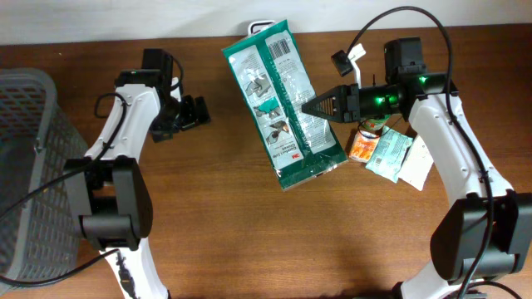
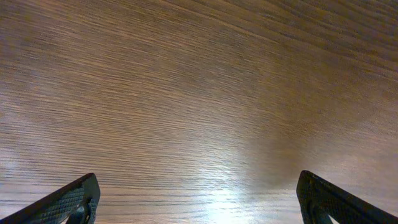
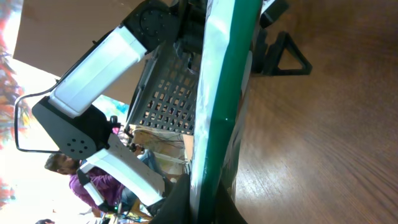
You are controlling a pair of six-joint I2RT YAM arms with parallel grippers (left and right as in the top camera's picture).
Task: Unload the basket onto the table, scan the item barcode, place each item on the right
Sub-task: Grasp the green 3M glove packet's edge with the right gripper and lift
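Green-and-silver, the flat crinkly plastic pack [image 1: 287, 100] hangs from the right arm's fingers [image 1: 320, 106], which are closed on the middle of its right long edge. The right wrist view shows it edge-on between them, and it seems to be held clear of the brown wooden bench [image 1: 249, 241]. Its printed face is turned upward, with the black-and-white barcode [image 1: 283, 48] near the far end, well away from the grip.

The left arm's fingers [image 2: 68, 202] are spread wide with nothing between them. They hover over bare wood, well apart from the pack.

A small white object [image 1: 261, 26] peeks out at the pack's far end. I cannot tell whether that is the scanner.

To do this step well, I'd say the barcode has to face the reader squarely, and as things stand it points at the ceiling. So the wrist probably needs to roll or carry the pack round.

A one-edge pinch on soft film lets the free side droop. A crease or a glare streak across the bars could spoil the read, so slow, steady motion and a brief hold would help. The empty left fingers could steady the opposite edge, provided they stay off the bars.
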